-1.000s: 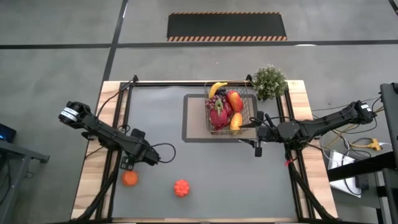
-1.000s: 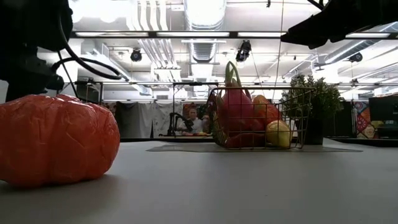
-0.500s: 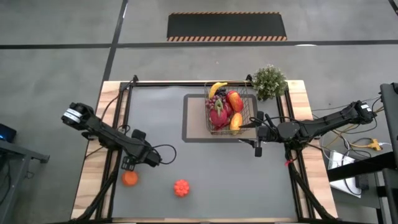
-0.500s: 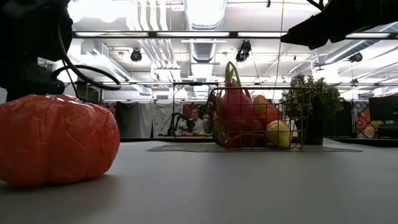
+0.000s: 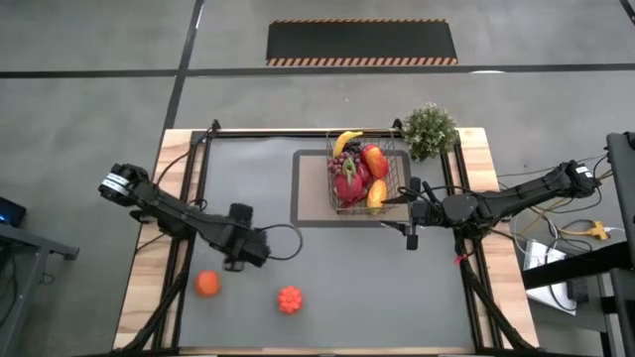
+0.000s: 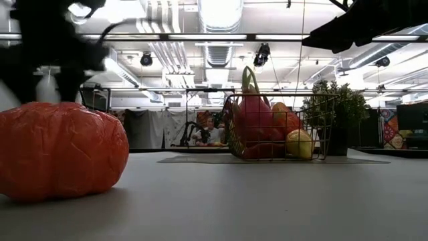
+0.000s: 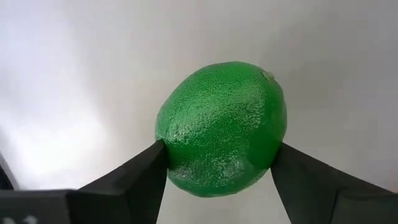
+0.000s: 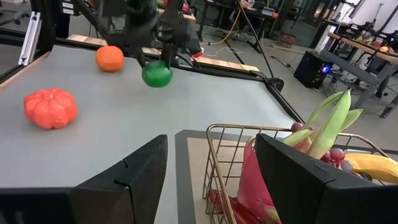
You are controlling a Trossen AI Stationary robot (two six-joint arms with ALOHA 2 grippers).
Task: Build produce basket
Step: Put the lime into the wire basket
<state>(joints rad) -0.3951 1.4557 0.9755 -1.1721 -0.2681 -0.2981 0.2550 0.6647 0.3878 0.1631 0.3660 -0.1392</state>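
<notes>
In the low view the left arm [image 6: 50, 40] is a dark blur, the pumpkin [image 6: 60, 150] is cut by the edge, and the basket [image 6: 277, 127] partly hides the plant [image 6: 341, 107]

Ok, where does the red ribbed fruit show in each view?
High: red ribbed fruit near the table's front edge, beside the orange.
Low: large, close, far left.
Left wrist: not in it.
Right wrist: on the grey tabletop beyond the basket.
Shared landmark: wire basket.
</notes>
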